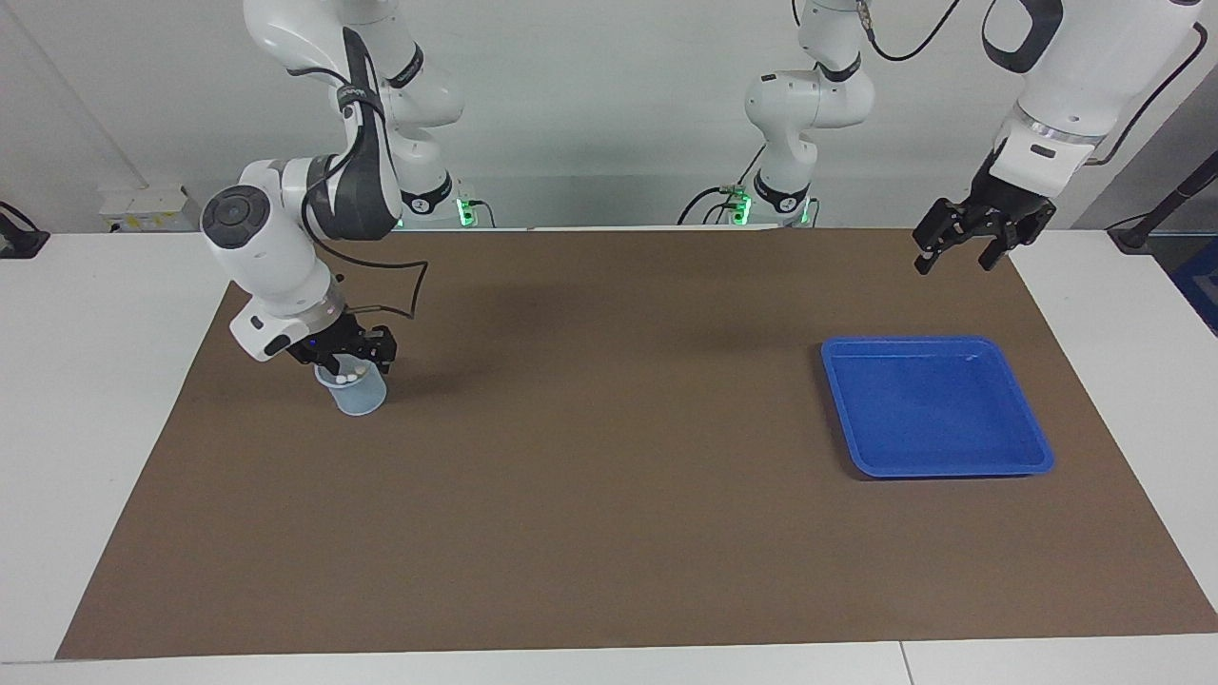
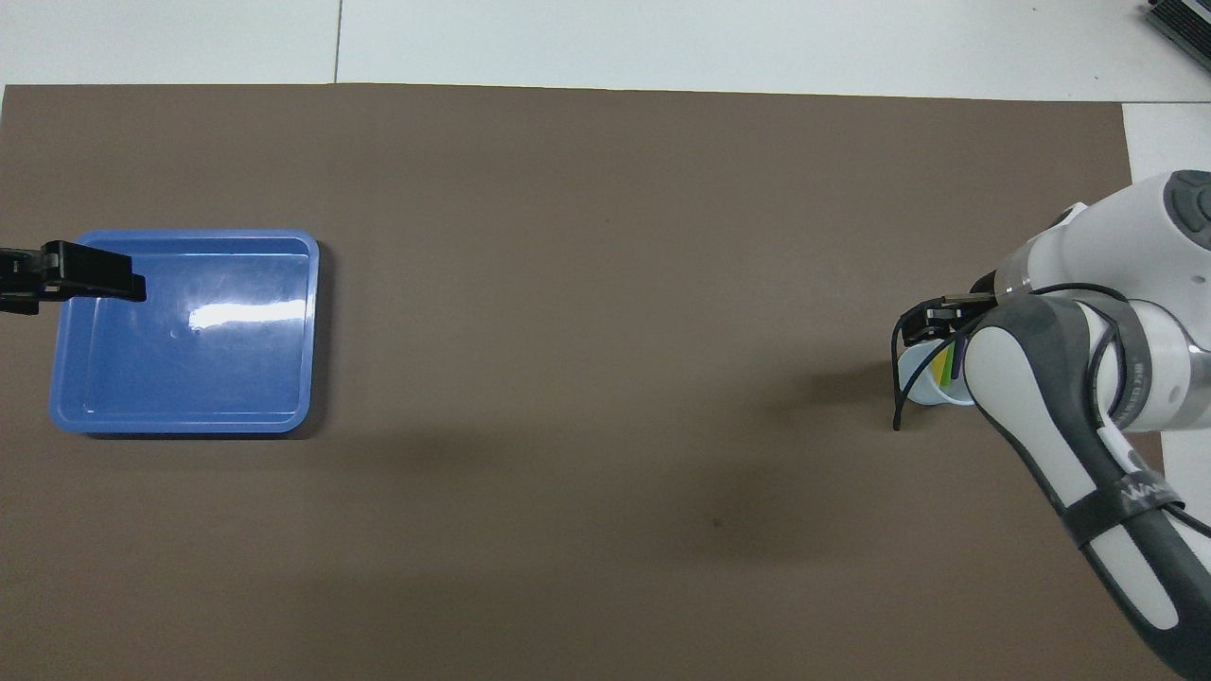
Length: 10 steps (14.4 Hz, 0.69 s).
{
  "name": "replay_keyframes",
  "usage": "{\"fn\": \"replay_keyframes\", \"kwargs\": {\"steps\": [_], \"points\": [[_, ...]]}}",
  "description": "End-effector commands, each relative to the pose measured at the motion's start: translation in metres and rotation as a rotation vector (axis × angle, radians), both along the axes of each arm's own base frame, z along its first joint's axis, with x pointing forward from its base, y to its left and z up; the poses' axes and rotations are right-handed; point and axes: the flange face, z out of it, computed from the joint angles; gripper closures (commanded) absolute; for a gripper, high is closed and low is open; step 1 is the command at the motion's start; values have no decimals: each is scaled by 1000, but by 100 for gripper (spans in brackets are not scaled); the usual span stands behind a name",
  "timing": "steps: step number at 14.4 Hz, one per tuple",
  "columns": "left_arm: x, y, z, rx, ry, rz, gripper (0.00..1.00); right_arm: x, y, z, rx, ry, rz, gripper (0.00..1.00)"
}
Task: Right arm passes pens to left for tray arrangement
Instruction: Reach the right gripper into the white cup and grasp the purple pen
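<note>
The right gripper (image 1: pixel 347 364) dips into the cup (image 1: pixel 360 395) holding the pens (image 2: pixel 942 367), its jaws open, while the left gripper (image 1: pixel 961 249) waits spread, raised near the tray (image 1: pixel 937 463).

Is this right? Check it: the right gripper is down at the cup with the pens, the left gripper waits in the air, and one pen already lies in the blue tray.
Not quite. The blue tray holds no pen; the facing view shows it bare. The pens stand in the cup, with the right gripper down at its mouth. The left gripper waits in the air.
</note>
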Motion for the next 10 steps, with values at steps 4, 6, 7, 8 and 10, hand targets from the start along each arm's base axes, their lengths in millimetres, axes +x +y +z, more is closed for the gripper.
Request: {"fn": "replay_keyframes", "kwargs": {"steps": [4,6,7,8,10], "points": [[-3,6,1,-11,-5,16,0,-8,-5,-7,18,-16,-44,42],[-5,6,-1,-11,-1,17,0,-9,-6,-8,18,-10,-47,47],[-5,6,-1,-11,-2,19,0,-10,-6,-10,20,-3,-48,51],[-5,6,0,-13,-7,19,0,-11,-6,-10,20,5,-46,53],[-3,6,1,-14,-25,22,0,-13,-8,-10,21,20,-47,58]]}}
